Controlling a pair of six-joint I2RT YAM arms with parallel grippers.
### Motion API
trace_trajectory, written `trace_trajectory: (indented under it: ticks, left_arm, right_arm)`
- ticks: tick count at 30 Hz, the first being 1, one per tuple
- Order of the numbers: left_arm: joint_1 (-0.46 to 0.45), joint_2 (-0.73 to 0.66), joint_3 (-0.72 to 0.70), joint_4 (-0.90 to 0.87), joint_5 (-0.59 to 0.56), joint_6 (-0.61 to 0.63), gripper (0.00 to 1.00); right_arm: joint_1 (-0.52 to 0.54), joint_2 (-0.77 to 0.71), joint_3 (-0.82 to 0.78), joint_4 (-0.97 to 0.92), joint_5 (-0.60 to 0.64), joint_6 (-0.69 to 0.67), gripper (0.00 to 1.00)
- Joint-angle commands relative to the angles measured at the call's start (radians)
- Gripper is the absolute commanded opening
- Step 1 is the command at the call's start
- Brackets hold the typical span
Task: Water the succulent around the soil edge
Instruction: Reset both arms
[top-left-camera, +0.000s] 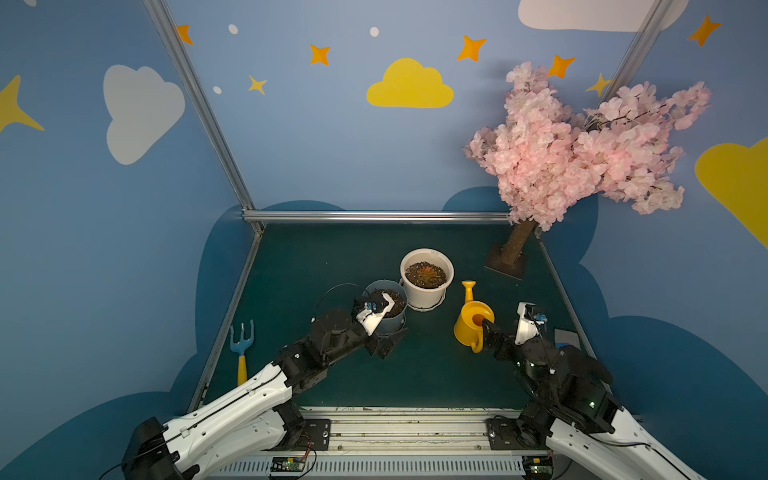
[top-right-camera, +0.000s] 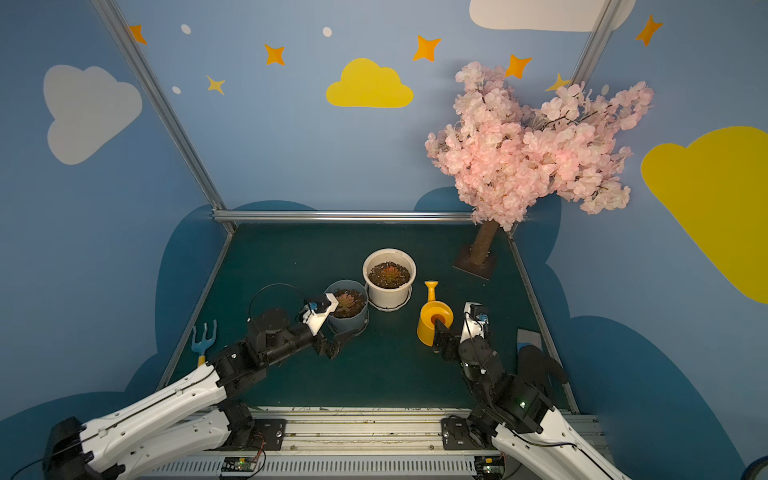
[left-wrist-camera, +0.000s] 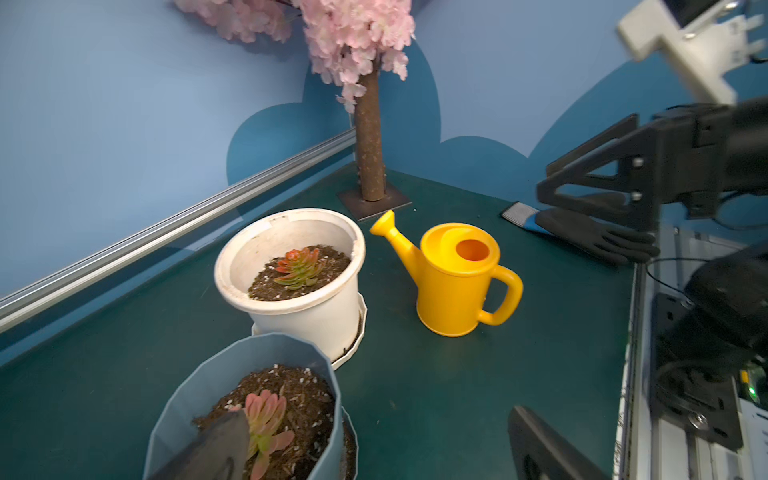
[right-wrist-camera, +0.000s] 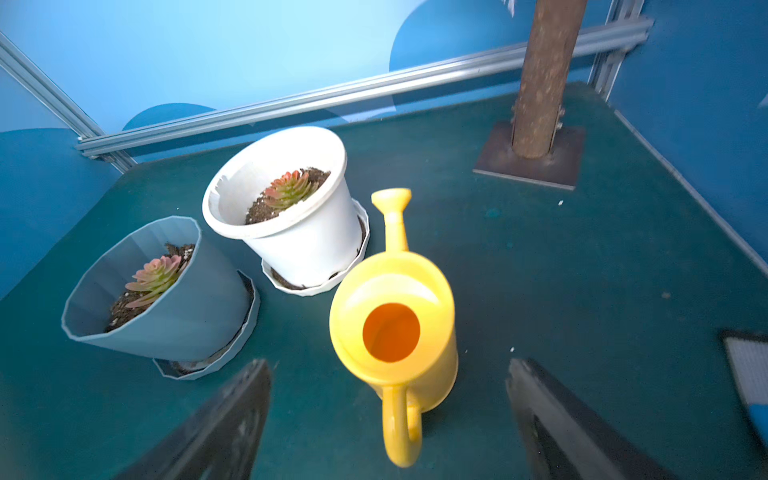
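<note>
Your right tool (right-wrist-camera: 388, 370) stood released. Its fingers (right-wrist-camera: 232, 415) were spread wide on either side of the handle (right-wrist-camera: 401, 428) of the yellow watering can (top-left-camera: 468, 328), and neither touched it in the right wrist view. The can sat upright on the green surface (top-left-camera: 415, 374), toward the right side, with its spout (top-left-camera: 468, 286) aimed at the back wall.

Your left tool (top-left-camera: 392, 344) was released too, jaws apart, at the near side of the blue pot (top-right-camera: 348, 322). In the left wrist view one finger (left-wrist-camera: 216, 444) overlapped that pot's soil; I could not tell whether it touched.

A black glove (left-wrist-camera: 598, 237) lay at the right edge of the surface beside your right arm. A blue-headed rake (top-left-camera: 242, 340) lay along the left edge.

The blue pot stood on a saucer and held a pink succulent (right-wrist-camera: 153, 278) in dark soil. Just behind it and to its right stood the white pot (top-left-camera: 426, 297), with a green-red succulent (top-left-camera: 427, 272) centred in its soil. The spout was beside this pot but apart from it.

Farthest back, in the right corner, the pink blossom tree (top-left-camera: 582, 145) stood on a square base plate.
</note>
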Motion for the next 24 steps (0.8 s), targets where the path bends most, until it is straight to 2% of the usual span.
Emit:
trace_trajectory:
  ticks: [1, 4, 8, 13, 15, 18, 21, 24]
  left_arm:
    - [0.103, 0.005, 0.037, -0.014, 0.008, -0.049, 1.00]
    - [0.242, 0.012, 0.045, -0.011, 0.026, -0.060, 1.00]
    - [0.429, 0.041, 0.023, 0.035, 0.001, -0.082, 1.00]
    - [0.596, 0.091, -0.050, 0.130, -0.034, -0.094, 1.00]
    - [0.641, 0.119, -0.094, 0.194, -0.071, -0.081, 1.00]
    - [0.691, 0.181, -0.167, 0.310, -0.114, -0.060, 1.00]
    - [0.739, 0.263, -0.212, 0.414, -0.143, -0.066, 1.00]
    - [0.752, 0.369, -0.226, 0.507, -0.162, -0.082, 1.00]
  right_arm:
    - [-0.026, 0.077, 0.077, 0.021, 0.116, -0.137, 0.96]
    - [-0.136, 0.153, 0.135, 0.065, 0.076, -0.193, 0.98]
    - [-0.429, 0.242, 0.136, 0.182, -0.181, -0.192, 0.98]
    - [-0.881, 0.373, 0.048, 0.401, -0.617, -0.053, 0.98]
    - [-0.993, 0.440, 0.002, 0.509, -0.687, -0.038, 0.98]
    - [-1.061, 0.539, -0.047, 0.620, -0.646, -0.097, 0.98]
    - [-1.066, 0.616, -0.067, 0.664, -0.579, -0.184, 0.98]
    - [-1.064, 0.675, -0.075, 0.714, -0.600, -0.227, 0.98]
